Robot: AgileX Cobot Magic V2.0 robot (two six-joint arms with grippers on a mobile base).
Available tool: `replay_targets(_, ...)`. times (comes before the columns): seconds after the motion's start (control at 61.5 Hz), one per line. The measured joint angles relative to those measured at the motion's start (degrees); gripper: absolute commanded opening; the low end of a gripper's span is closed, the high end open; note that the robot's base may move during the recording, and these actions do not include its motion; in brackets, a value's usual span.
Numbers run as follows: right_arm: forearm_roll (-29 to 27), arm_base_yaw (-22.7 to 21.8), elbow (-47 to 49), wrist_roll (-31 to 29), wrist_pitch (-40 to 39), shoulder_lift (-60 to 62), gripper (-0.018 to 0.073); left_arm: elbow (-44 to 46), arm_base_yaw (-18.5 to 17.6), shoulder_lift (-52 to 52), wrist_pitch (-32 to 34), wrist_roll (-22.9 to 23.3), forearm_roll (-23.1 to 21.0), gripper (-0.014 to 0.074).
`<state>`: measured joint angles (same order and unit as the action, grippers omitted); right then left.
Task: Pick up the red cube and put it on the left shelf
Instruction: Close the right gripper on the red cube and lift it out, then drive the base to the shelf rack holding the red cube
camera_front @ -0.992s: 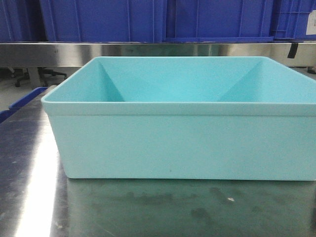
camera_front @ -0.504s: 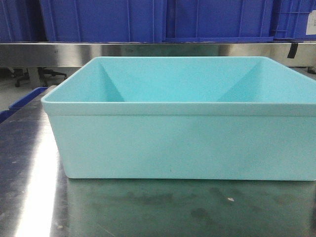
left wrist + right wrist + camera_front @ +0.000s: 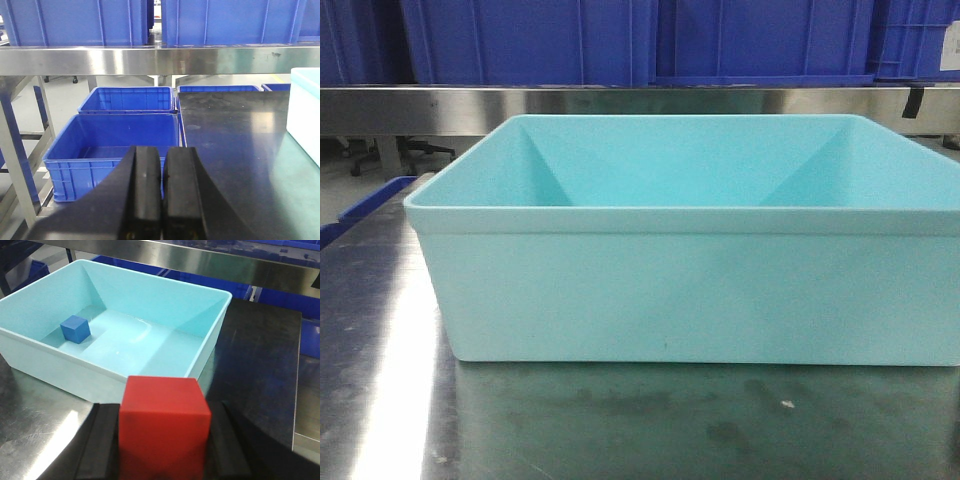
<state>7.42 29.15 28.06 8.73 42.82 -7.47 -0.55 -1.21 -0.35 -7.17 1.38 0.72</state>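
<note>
Left shelf point(image 3: 150, 60) – steel rail under blue crates point(image 3: 75, 20); teal tub point(image 3: 212, 325) w/ blue cube point(image 3: 75, 329) inside; red cube point(image 3: 162, 425) clamped in right gripper point(image 3: 164, 447), just outside tub; left gripper point(image 3: 161, 185) pressed together, empty. Lift clear of tub rim – set cube flat on shelf before releasing.

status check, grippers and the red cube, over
Right gripper shut on red cube. Left gripper shut, empty. Not yet on left shelf; teal tub, blue cube inside, sits ahead of red cube.
</note>
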Motion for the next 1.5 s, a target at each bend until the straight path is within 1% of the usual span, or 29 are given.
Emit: replay_targets(1.497, 0.0, 0.0, 0.0, 0.0, -0.22, 0.0, 0.0041, 0.0, 0.0, 0.0, 0.0, 0.0, 0.0, 0.0101)
